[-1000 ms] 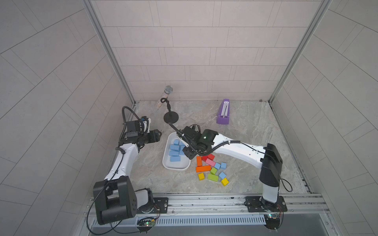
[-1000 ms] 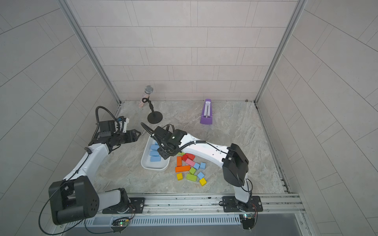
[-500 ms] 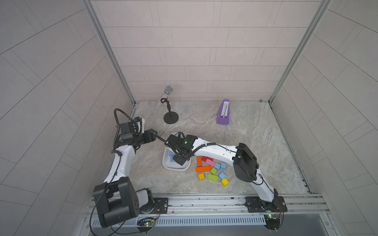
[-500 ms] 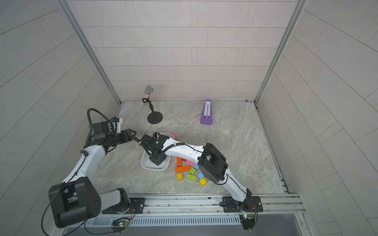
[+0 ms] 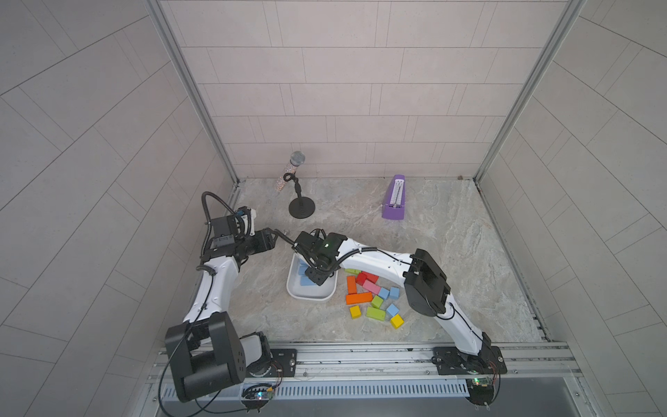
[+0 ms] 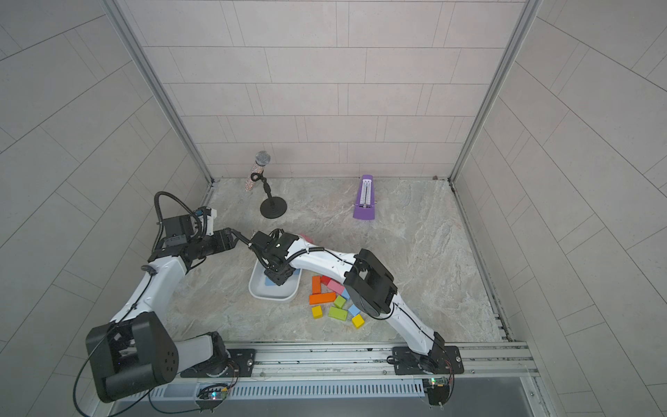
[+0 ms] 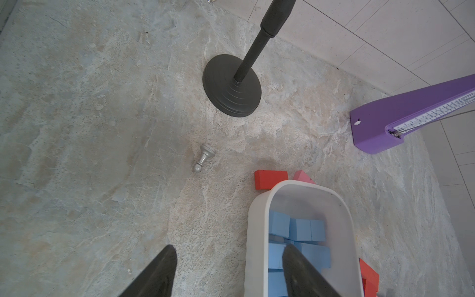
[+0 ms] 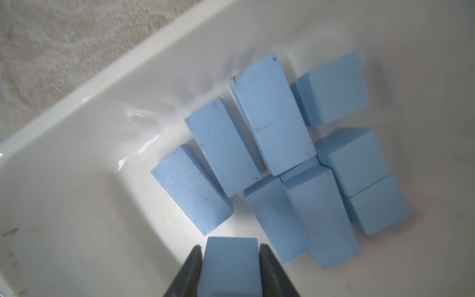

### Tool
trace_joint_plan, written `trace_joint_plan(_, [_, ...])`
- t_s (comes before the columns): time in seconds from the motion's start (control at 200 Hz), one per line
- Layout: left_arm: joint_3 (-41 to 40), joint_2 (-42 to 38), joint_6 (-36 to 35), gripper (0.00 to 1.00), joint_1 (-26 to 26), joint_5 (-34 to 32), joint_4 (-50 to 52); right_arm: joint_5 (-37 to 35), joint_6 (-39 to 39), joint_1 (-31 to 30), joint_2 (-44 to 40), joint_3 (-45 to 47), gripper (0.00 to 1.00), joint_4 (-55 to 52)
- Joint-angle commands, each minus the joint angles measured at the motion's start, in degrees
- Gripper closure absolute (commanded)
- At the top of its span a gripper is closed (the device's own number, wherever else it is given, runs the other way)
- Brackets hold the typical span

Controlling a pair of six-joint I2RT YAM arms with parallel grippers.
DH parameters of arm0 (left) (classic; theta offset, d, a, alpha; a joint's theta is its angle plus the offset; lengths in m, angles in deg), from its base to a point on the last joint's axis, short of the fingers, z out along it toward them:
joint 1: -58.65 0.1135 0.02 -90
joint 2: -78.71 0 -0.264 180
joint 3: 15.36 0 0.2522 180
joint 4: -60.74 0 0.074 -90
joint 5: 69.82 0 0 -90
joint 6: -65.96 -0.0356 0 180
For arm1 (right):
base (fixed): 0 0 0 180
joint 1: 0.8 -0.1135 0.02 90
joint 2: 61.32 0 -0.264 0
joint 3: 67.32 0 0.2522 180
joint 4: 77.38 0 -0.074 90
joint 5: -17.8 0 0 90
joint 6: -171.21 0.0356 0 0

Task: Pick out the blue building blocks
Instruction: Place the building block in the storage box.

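Right gripper (image 8: pixel 230 246) lowered into white tray (image 5: pixel 310 296) since second ago, blue block (image 8: pixel 228 267) pinched between jaws above blue building blocks (image 8: pixel 272 115) heaped in tray. Left gripper (image 7: pixel 228 270) kept parted, empty, at tray's far end. Three blue cubes (image 5: pixel 394 292) seen outside tray among coloured blocks (image 5: pixel 358 298).

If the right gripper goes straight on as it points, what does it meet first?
Probably the white tray's bare floor beside the piled blue blocks, with the blue block in the right gripper landing first; depth unclear.
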Motion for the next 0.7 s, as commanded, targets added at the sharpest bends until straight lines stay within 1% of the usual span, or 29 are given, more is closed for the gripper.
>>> trace_joint_plan(0.0, [-0.64,-0.95,-0.76,0.30,0.36,0.47,-0.91,0.22,-0.25,0.05,0.18,-1.37,0.52,-1.60])
trace_joint_plan(0.175, [-0.87,-0.91,-1.44,0.31,0.28,1.99,-0.99,0.20,-0.06,0.30,-1.70,-1.00,0.49,-1.51])
trace_joint_plan(0.32, [-1.25,-0.69,-2.00,0.32,-0.01,4.89,-1.25,0.66,0.83,1.16,-7.38,3.42,0.49,0.17])
trace_joint_plan(0.385, [-1.57,-0.69,-2.85,0.32,-0.59,6.57,-1.51,1.68,1.79,2.04,-11.97,8.38,0.49,2.74])
trace_joint_plan(0.48, [-1.98,-0.85,-4.80,0.33,-2.89,8.01,-1.52,1.98,3.33,3.50,-19.65,17.09,0.49,7.54])
trace_joint_plan(0.61, [-1.70,-1.50,-9.83,0.32,-8.11,9.68,-0.53,-0.73,5.70,5.06,-29.73,28.11,0.49,11.89])
trace_joint_plan(0.69, [-0.57,-1.82,-15.41,0.32,-12.36,9.52,2.29,-0.44,7.88,7.17,-36.01,35.35,0.49,15.13])
